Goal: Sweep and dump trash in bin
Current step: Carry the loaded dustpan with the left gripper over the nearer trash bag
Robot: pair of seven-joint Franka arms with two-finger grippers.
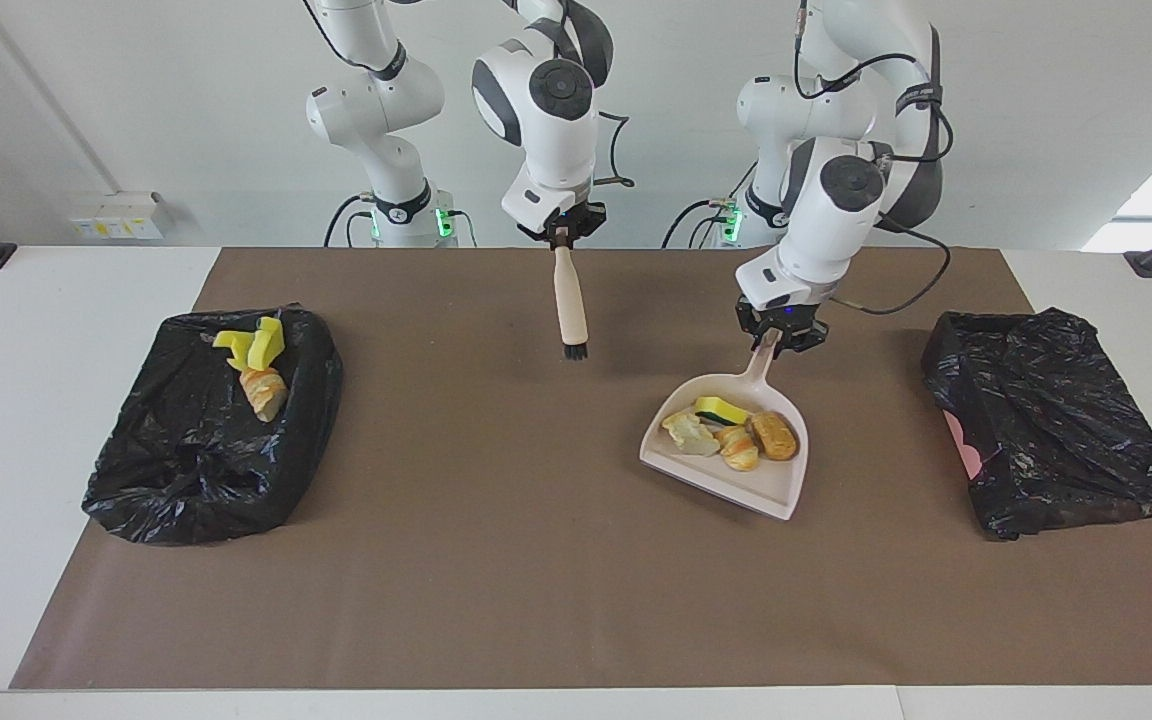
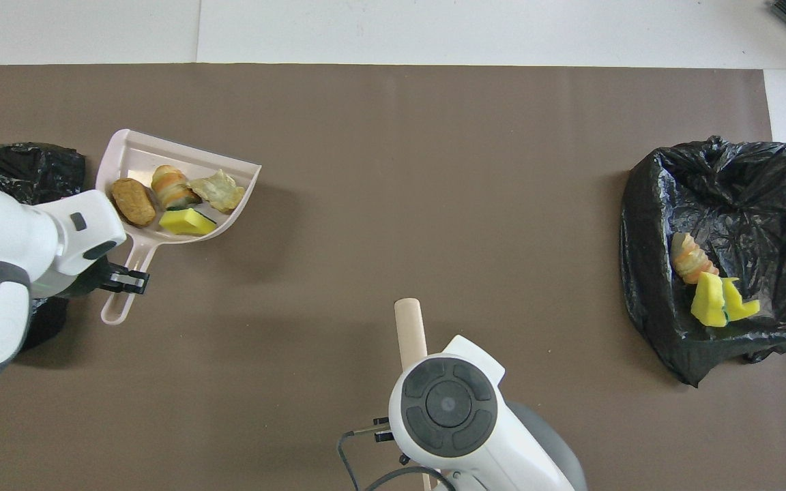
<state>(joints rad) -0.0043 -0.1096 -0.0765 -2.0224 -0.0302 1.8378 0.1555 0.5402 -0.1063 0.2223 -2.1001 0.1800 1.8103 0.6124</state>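
My left gripper (image 1: 776, 338) (image 2: 127, 279) is shut on the handle of the beige dustpan (image 1: 766, 490) (image 2: 135, 153), which hangs over the brown mat close to the black-bagged bin (image 1: 1046, 420) (image 2: 11, 177) at the left arm's end. Several pieces of trash lie in the pan: a yellow sponge piece (image 1: 719, 408) (image 2: 187, 221), a brown bread chunk (image 1: 774, 435) (image 2: 132, 202), a striped roll (image 1: 739, 447) (image 2: 171, 187) and a pale lump (image 1: 691, 432) (image 2: 217, 191). My right gripper (image 1: 562, 235) is shut on a wooden brush (image 1: 567, 300) (image 2: 410, 331) that hangs bristles down over the mat's middle.
A second black-bagged bin (image 1: 186, 470) (image 2: 720, 191) sits at the right arm's end, with yellow sponge pieces (image 1: 256, 345) (image 2: 714, 303) and a bread piece (image 1: 264, 390) (image 2: 690, 258) inside. The brown mat (image 1: 496, 560) covers most of the white table.
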